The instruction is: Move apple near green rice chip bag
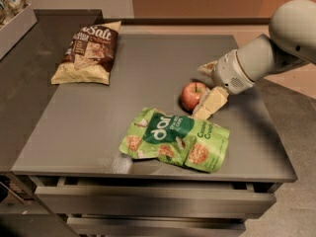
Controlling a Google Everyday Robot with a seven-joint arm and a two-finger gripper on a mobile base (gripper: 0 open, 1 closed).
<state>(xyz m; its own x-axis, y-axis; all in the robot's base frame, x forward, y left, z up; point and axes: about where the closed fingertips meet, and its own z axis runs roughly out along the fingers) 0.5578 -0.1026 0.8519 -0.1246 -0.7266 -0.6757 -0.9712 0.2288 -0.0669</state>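
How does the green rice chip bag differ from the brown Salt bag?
The green rice chip bag is bright green and lies near the front; the Salt bag is brown and cream, at the back left. The green one has the apple and the gripper just behind it; the Salt bag lies alone. Both lie flat, label up.

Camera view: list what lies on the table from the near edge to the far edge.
green rice chip bag → apple → Salt chip bag. The gripper is at the apple's right side, level with it, so it has no separate place in the order.
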